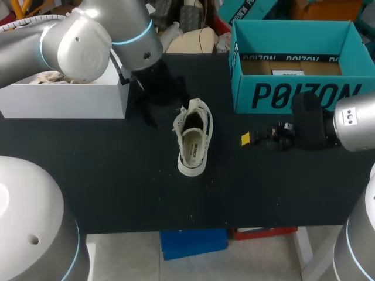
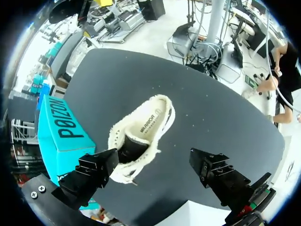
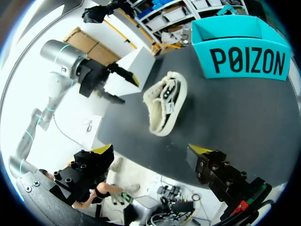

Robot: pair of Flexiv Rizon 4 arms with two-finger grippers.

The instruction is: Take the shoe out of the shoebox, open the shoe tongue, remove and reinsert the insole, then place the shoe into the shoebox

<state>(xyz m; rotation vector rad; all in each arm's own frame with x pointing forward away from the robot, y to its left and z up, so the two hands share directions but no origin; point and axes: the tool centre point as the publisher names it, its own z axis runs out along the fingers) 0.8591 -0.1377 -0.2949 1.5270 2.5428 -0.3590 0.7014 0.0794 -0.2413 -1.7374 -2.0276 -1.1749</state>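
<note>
A cream shoe (image 1: pixel 192 139) stands on its sole in the middle of the black table (image 1: pixel 117 187), outside the teal shoebox (image 1: pixel 296 88). Its insole (image 1: pixel 191 149) shows inside, and its tongue end points to the far side. My left gripper (image 2: pixel 153 165) hangs open above and just beyond the shoe (image 2: pixel 140 135), holding nothing. In the right wrist view the left gripper (image 3: pixel 126 90) is off the shoe's (image 3: pixel 164 101) tongue end. My right gripper (image 1: pixel 258 138) stands open and empty to the right of the shoe, in front of the shoebox (image 3: pixel 244 54).
A white box (image 1: pixel 64 96) with cloth-like material in it sits at the table's far left, under my left arm (image 1: pixel 88 41). The shoebox holds cardboard pieces (image 1: pixel 290 68). Bare table lies in front of the shoe.
</note>
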